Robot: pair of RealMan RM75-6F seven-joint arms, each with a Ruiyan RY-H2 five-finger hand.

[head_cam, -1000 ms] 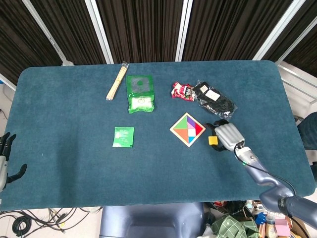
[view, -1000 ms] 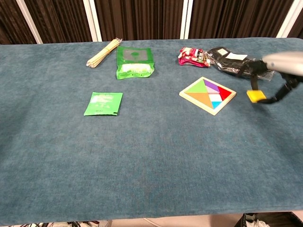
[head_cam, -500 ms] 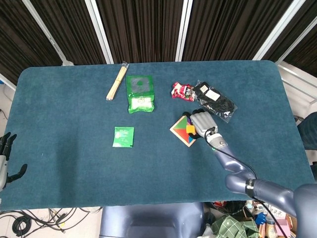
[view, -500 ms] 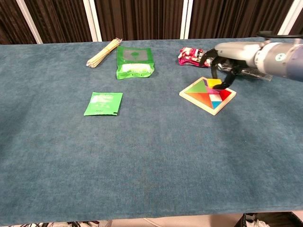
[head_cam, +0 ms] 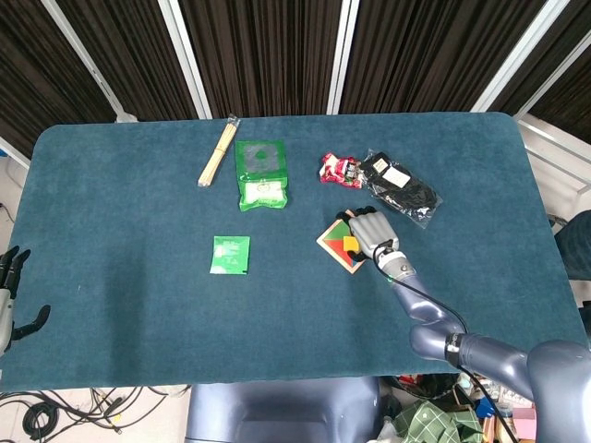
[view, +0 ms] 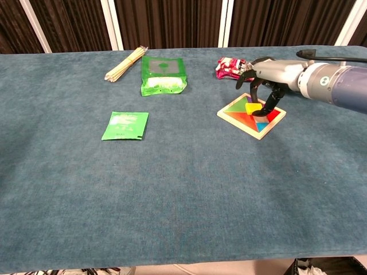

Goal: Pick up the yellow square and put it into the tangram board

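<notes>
The yellow square (head_cam: 350, 244) (view: 253, 108) sits low over the middle of the wooden tangram board (head_cam: 333, 243) (view: 237, 110), among its coloured pieces. My right hand (head_cam: 370, 233) (view: 265, 81) reaches down onto the board and pinches the square between thumb and fingertips (view: 266, 107); whether the square lies flat in its slot is hidden by the hand. My left hand (head_cam: 9, 297) shows only in the head view, over the table's left edge, fingers apart and holding nothing.
Behind the board lie a red snack packet (head_cam: 338, 169) (view: 230, 67) and a black bag (head_cam: 401, 187) (view: 285, 70). Further left are a green pouch (head_cam: 260, 173) (view: 163, 75), a bundle of wooden sticks (head_cam: 218, 150) (view: 124, 63) and a small green packet (head_cam: 230, 255) (view: 125, 125).
My right hand carried the yellow square leftward from beside the board's right corner to over the board and lowered it among the pieces. The left hand stayed still.
</notes>
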